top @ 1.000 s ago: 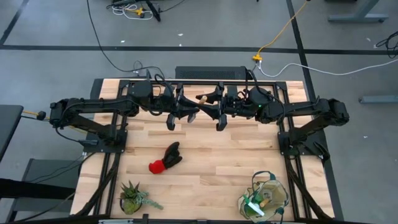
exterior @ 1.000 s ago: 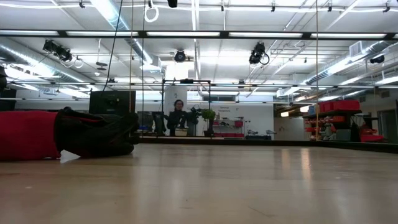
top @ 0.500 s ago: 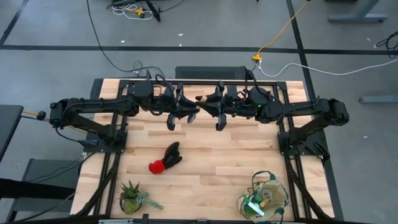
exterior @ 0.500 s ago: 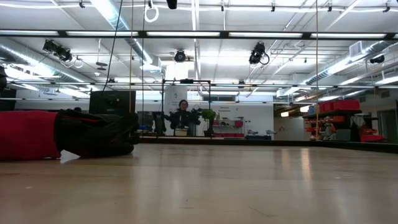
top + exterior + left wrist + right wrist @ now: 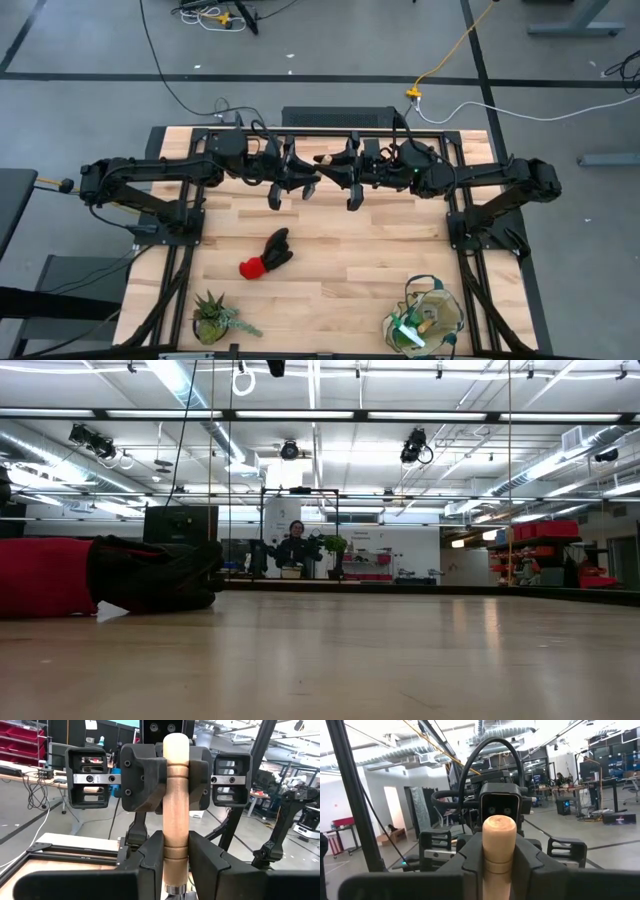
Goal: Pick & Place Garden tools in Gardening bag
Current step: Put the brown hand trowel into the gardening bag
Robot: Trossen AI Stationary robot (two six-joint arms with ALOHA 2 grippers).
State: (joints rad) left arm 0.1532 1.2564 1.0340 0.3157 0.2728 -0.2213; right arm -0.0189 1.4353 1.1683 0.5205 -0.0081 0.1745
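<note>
Tool handle btwn both pincers.

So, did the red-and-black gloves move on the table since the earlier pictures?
No. The gloves lie in the same place relative to the potted plant and gardening bag.

Pale wooden tool handle, red-and-black gloves, spiky green plant

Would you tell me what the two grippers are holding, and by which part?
Both hold one wooden tool handle: left gripper near its metal end, right gripper near its rounded end.
</note>
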